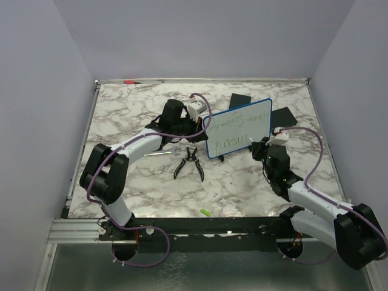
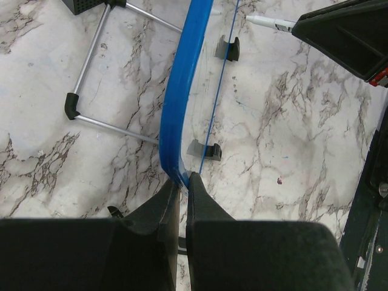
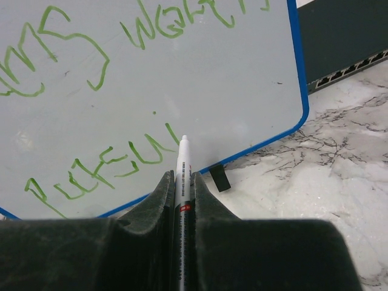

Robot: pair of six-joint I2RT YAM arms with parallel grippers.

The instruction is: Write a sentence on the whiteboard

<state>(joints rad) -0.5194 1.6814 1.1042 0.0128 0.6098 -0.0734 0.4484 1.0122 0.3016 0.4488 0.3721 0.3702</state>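
Green sentence looks unfinished: right gripper pinches marker, left gripper clamps whiteboard at 9 o'clock; pressing hard could tip it.

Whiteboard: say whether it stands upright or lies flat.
Upright. The whiteboard stands on its long edge, its black feet on the marble table; the left wrist view shows it edge-on.

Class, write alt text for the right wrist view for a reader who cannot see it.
The right gripper holds a white marker between shut fingers, its tip close to the whiteboard, just after the second line of green writing. The blue-framed board stands on a marble table.
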